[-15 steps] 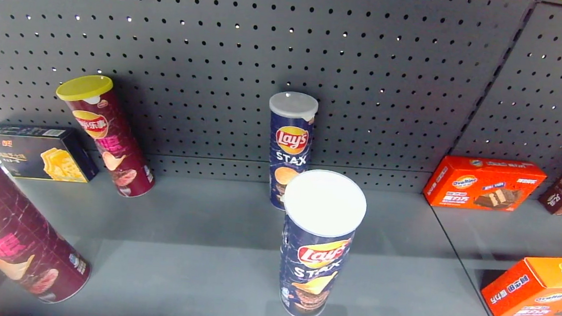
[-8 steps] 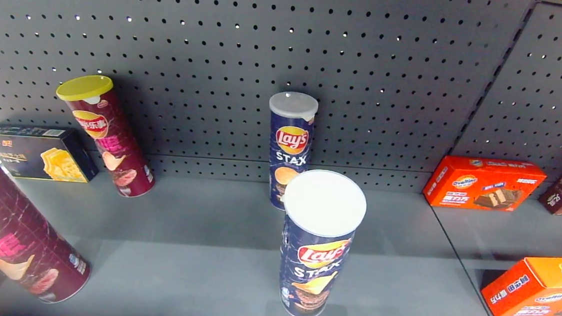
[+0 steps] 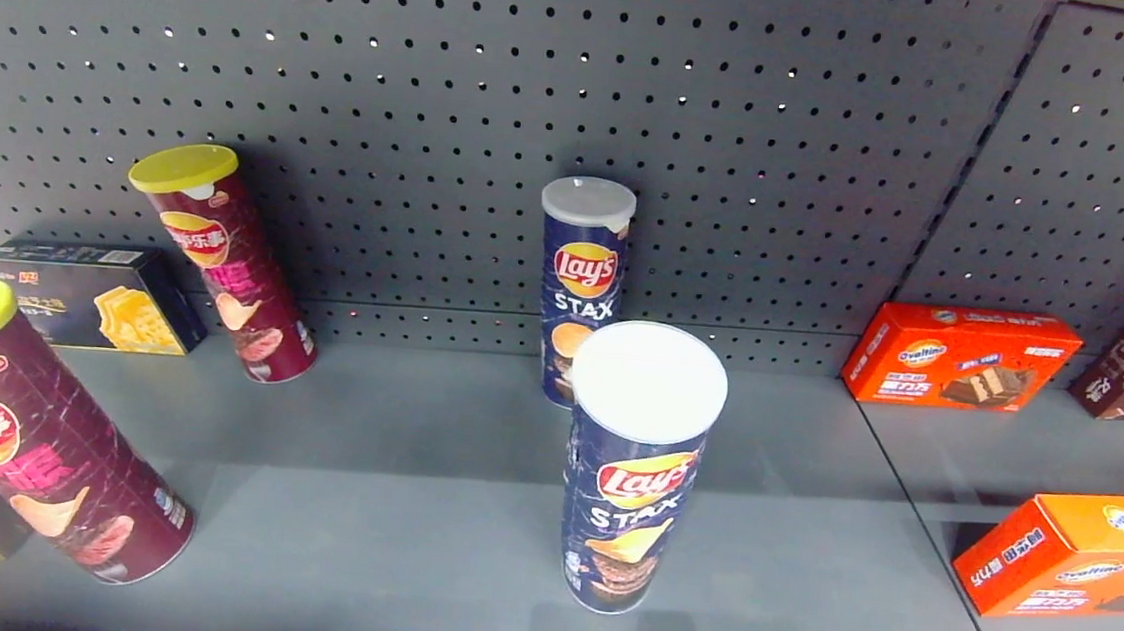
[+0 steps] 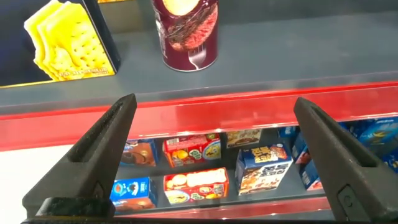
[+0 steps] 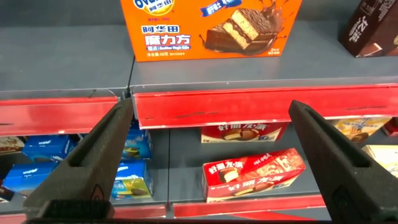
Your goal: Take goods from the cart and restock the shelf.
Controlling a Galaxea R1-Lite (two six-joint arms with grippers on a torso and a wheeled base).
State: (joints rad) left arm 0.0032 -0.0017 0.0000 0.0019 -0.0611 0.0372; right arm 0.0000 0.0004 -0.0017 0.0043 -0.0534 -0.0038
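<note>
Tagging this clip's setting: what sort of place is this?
Likely a shop aisle: a grey metal shelf with pegboard back, stocked with dark blue cardboard crisp tubes and orange snack boxes.

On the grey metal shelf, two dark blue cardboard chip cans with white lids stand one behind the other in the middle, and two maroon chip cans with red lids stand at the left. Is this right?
Not quite: in the head view the rear maroon chip can and the front maroon chip can have yellow lids, not red. The rest is right.
</note>
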